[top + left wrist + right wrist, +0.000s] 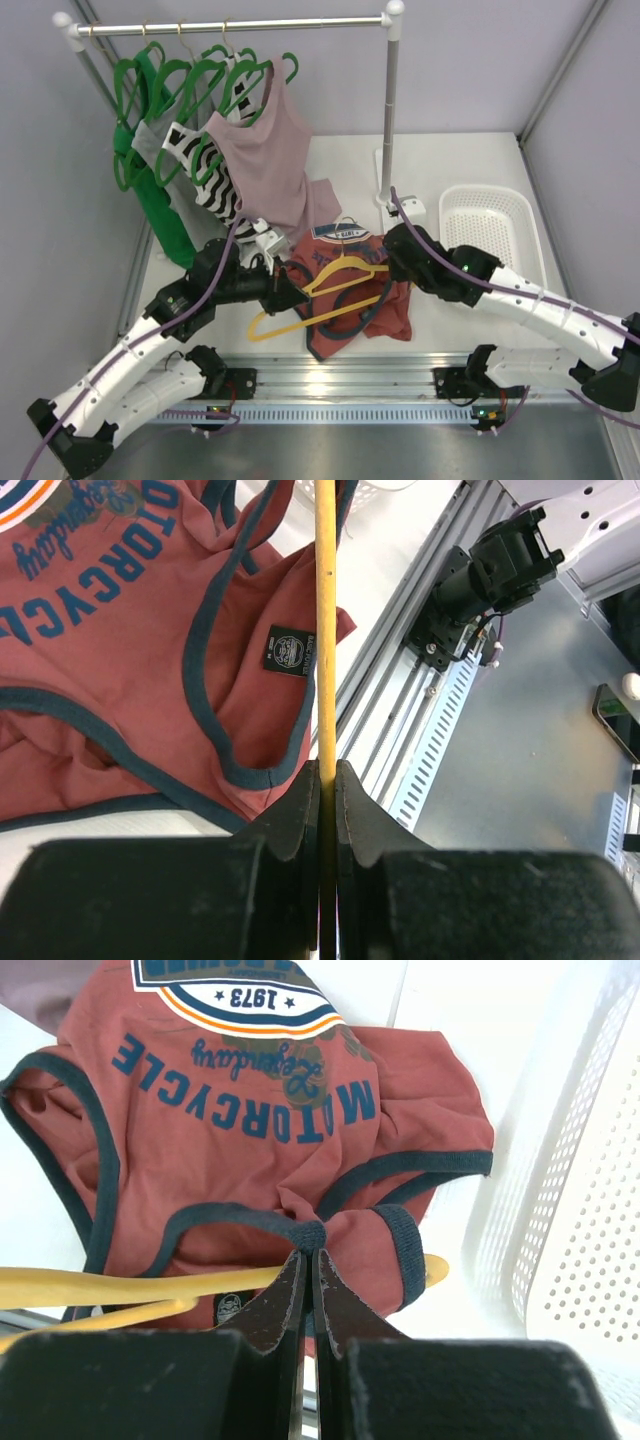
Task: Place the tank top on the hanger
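Tank top [250, 1150] lies rumpled on the desk [470, 170], logo side up, between the 2 arms. It is just left of the white basket [490, 225] and in front of the clothes rail [230, 25]. Hanger [325, 630] lies across it, partly over the fabric, with 1 end sticking out toward the left arm.

Left fingers [327, 772]: nearly closed, clamped on the hanger's thin yellow bar, nothing else in them.
Right fingers [308, 1245]: pinched fully together on a small fold of navy trim near a strap.

Risks from here, as I judge them:
- The right hold is only a nip of edging. A pull against the hanger could drag it free and drop the strap.
- The bar is thin and smooth, so the hanger may swivel in the left grip once the fabric's weight lands on it.
- The cloth is bunched and its openings overlap. A hanger arm could enter an armhole instead of the neck. I cannot tell which opening the pinched trim belongs to.
- The hook could snag a loop of trim.
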{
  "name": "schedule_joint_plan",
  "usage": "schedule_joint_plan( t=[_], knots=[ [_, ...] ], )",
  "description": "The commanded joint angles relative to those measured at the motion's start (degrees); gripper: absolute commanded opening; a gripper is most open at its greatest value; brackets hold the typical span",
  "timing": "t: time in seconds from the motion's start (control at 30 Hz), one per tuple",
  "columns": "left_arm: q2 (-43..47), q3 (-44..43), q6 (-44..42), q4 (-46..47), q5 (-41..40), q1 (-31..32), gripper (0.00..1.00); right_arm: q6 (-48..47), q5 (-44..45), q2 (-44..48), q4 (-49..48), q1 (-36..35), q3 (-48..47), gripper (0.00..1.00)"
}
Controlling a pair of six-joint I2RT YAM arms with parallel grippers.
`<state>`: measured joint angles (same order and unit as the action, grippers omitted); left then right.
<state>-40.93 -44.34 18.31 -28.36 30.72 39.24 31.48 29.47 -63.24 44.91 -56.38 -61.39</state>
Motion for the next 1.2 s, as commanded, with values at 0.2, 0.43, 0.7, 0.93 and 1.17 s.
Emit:
schedule_joint_plan(
  t=[0.2, 0.43, 0.7, 0.93, 1.17],
  knots=[
    [-0.5, 1.7, 1.2, 9.5, -1.3, 2.0, 0.0, -1.7, -0.4, -0.8, -2.1, 1.2, -4.5, 0.0],
    [-0.6, 2.2, 0.0, 10.5, -4.9, 2.2, 0.0, -2.2, -0.5, -1.0, -1.8, 1.6, -5.1, 0.0],
    [-0.6, 3.6, 0.4, 13.5, -2.7, 2.9, 0.0, -2.5, -0.4, -1.2, -2.0, 2.2, -5.4, 0.0],
    [-1.3, 5.2, 1.2, 16.9, -5.7, 5.9, 0.0, -3.4, -0.9, -1.6, -2.0, 2.6, -6.9, 0.01],
    [-3.2, 5.9, 0.5, 20.6, -16.2, 12.5, 0.0, -3.4, -1.3, -1.8, -2.5, 2.9, -7.3, 0.01]
  ],
)
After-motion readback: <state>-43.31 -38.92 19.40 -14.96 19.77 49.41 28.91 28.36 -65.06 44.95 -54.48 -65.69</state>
